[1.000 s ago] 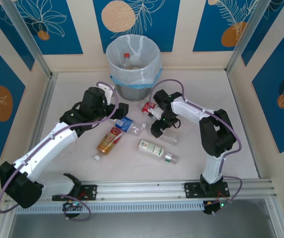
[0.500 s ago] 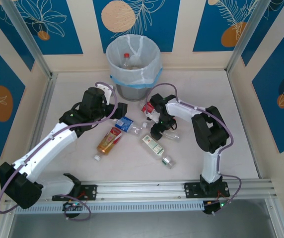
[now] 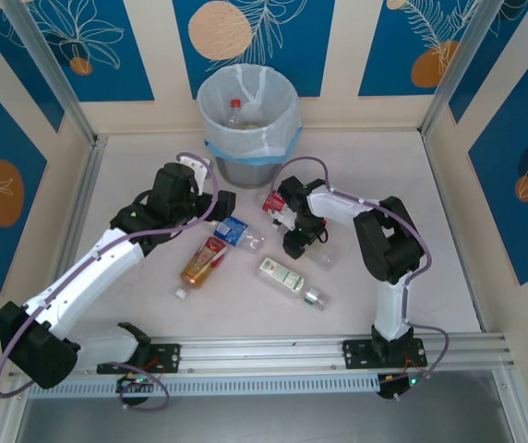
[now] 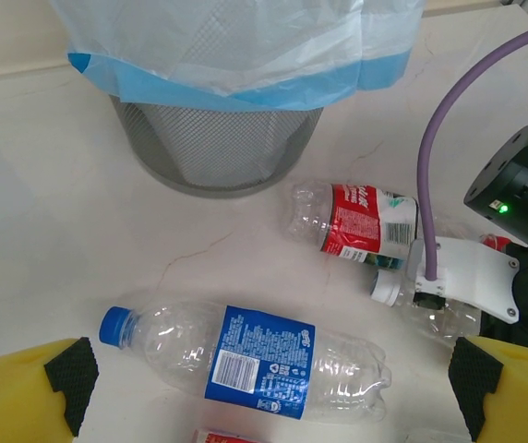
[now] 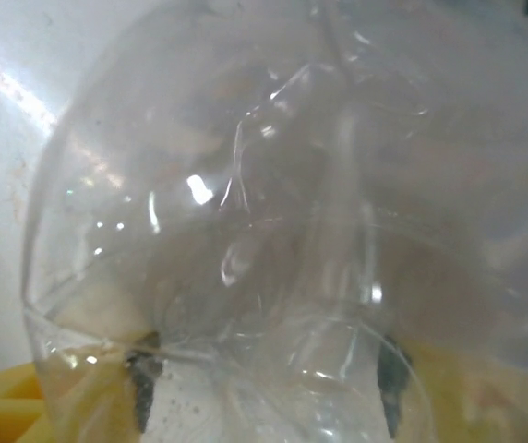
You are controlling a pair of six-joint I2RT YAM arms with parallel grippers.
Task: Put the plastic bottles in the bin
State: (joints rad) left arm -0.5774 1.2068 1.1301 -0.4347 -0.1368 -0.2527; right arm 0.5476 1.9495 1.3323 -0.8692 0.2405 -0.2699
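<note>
Clear plastic bottle (image 5: 264, 221) pressed close, lying between right gripper (image 3: 294, 244) fingers

Table (image 3: 449, 240): pale marbled top. Bin (image 3: 246, 166) upright at 12 o'clock, far edge. Lying on their sides round the centre: red-labelled bottle (image 3: 273, 200) at 12; blue-labelled bottle (image 3: 232, 231) at 9; gold-red bottle (image 3: 202, 262) at 8; green-white bottle (image 3: 285, 278) at 6; unlabelled clear bottle (image 3: 318, 256) at 4.

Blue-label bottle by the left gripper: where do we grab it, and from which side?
Grip the blue-label bottle across its labelled middle, from straight above. It lies flat on its side. The label band is cylindrical, while the neck tapers and the base is ribbed.
</note>
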